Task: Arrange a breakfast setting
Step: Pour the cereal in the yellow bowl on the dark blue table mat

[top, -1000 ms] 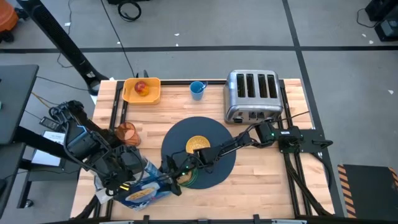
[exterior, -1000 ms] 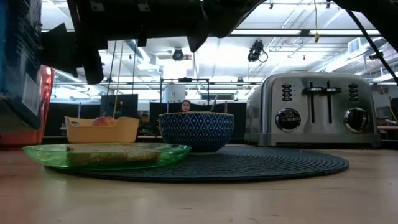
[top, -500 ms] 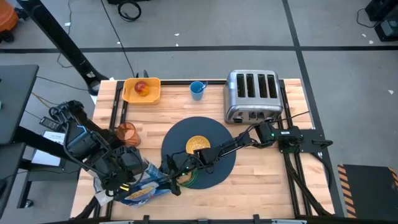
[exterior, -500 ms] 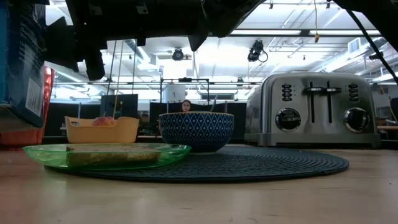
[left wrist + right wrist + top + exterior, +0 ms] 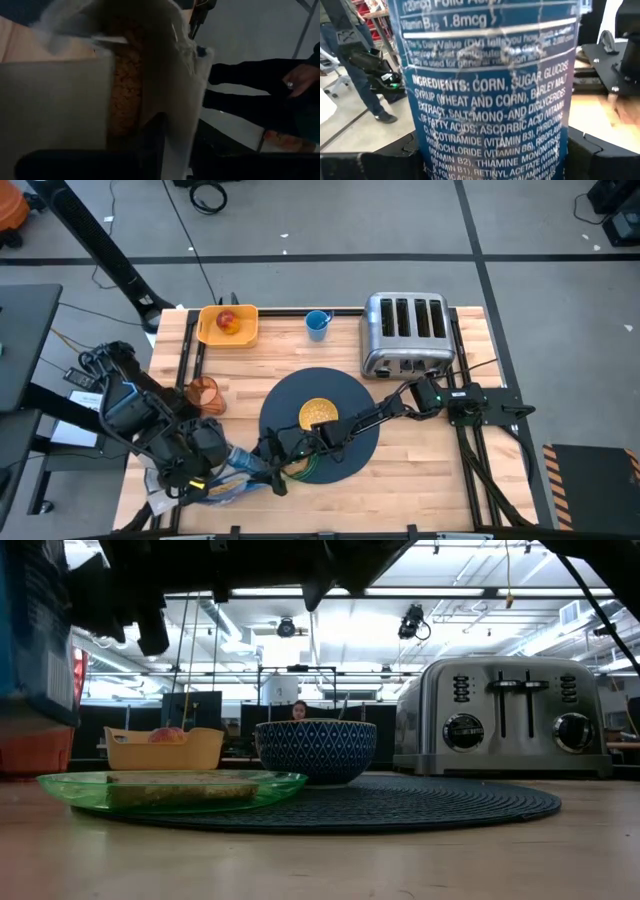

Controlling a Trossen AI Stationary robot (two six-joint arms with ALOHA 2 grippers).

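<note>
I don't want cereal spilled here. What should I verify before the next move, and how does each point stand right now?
1. Right end effector gripping the blue cardboard cereal box: ok, its fingers flank both sides.
2. Left end effector holding the box: cannot tell.
3. Box top open, cereal visible inside: ok.
4. Blue-patterned bowl with yellow inside upright on the round dark woven mat: ok.
5. Green transparent plate with toast clear of the box: cannot tell.
6. People clear: cannot tell; a person stands beyond the box.
</note>
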